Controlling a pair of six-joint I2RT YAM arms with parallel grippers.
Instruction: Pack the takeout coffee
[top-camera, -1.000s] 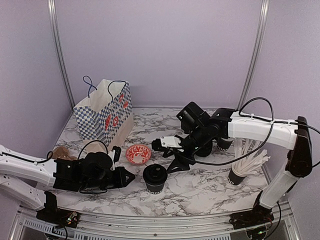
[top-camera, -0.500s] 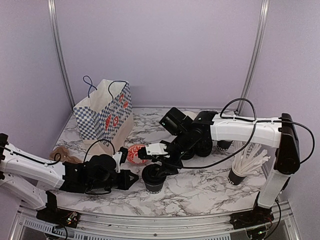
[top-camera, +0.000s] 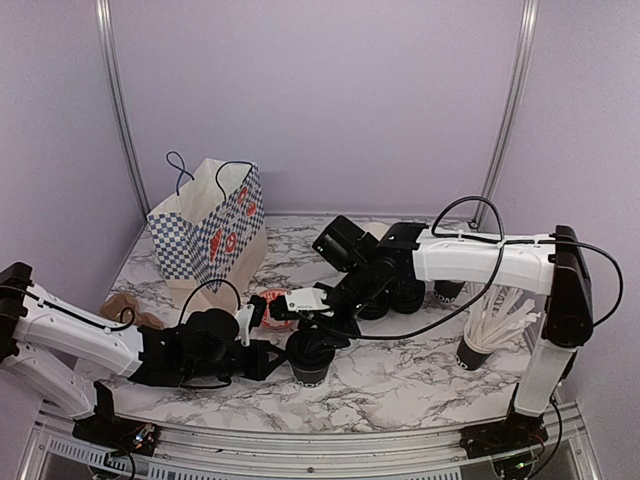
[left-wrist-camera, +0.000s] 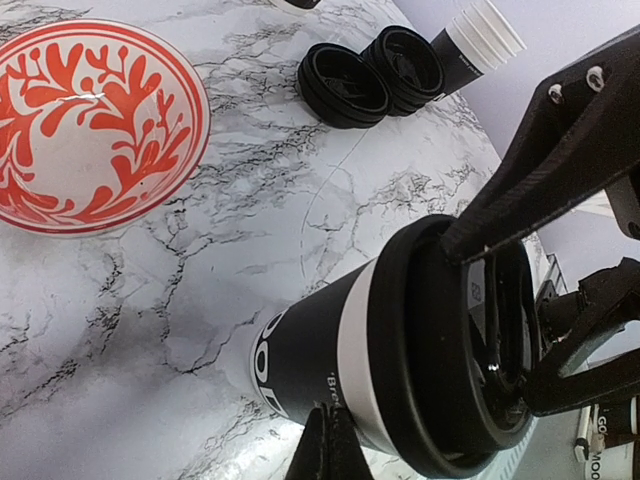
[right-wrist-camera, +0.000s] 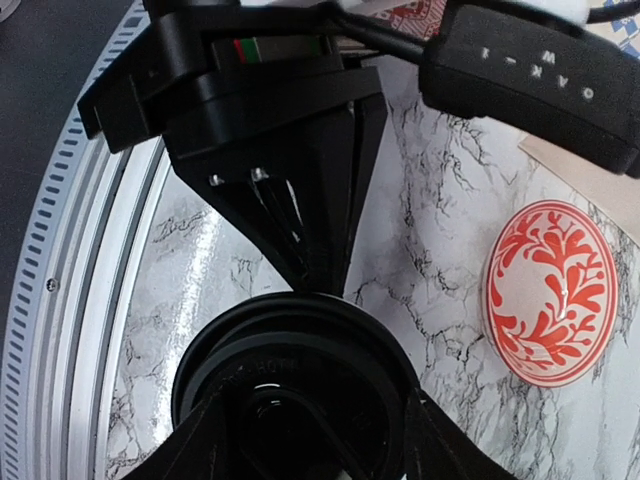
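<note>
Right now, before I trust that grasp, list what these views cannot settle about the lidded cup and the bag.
- Right gripper grip on the lid: in the top view the arm covers it; in the right wrist view the bottom edge cuts off its fingers.
- Cup lettering: in the left wrist view it curves away and goes behind the left fingertips.
- Paper bag contents: in the top view its own walls hide them.

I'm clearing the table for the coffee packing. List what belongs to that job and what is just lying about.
Job:
lidded coffee cup
checked paper bag

Lying about:
red patterned bowl
cup of straws
brown paper
</note>
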